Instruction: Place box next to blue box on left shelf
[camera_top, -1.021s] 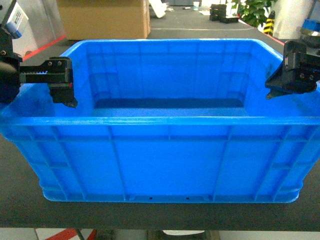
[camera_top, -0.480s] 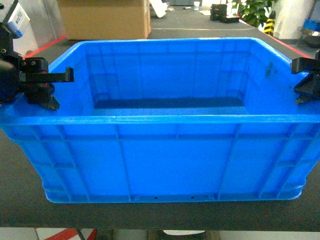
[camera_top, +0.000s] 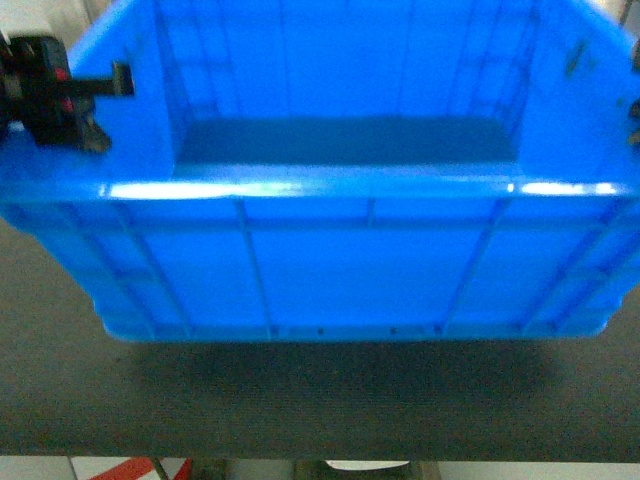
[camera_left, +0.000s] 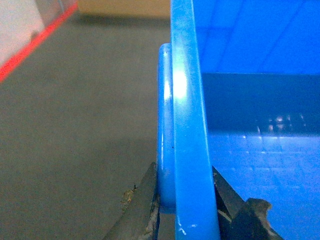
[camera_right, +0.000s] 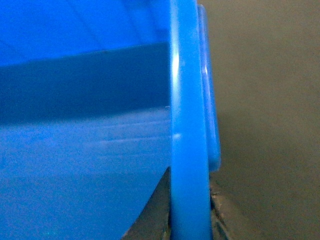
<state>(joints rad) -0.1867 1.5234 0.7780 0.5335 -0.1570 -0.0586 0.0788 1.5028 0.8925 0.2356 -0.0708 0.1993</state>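
The box (camera_top: 340, 260), a large bright blue open-topped crate with ribbed walls, fills the head view and hangs just above the dark tabletop (camera_top: 300, 400), casting a shadow beneath it. My left gripper (camera_top: 95, 110) is shut on its left rim. In the left wrist view the gripper (camera_left: 185, 200) has one finger (camera_left: 145, 205) outside the rim (camera_left: 187, 125) and the other inside. My right gripper (camera_top: 634, 120) shows only at the frame edge. In the right wrist view it (camera_right: 189, 200) is shut on the right rim (camera_right: 187, 100). The left shelf and the other blue box are out of view.
Under and in front of the crate runs the dark table, with its front edge (camera_top: 320, 460) near the bottom of the head view. In the left wrist view the grey tabletop with a red line (camera_left: 35, 45) lies beside the crate.
Both grippers shut on the crate's side rims. The crate has since risen and now fills more of the head view.
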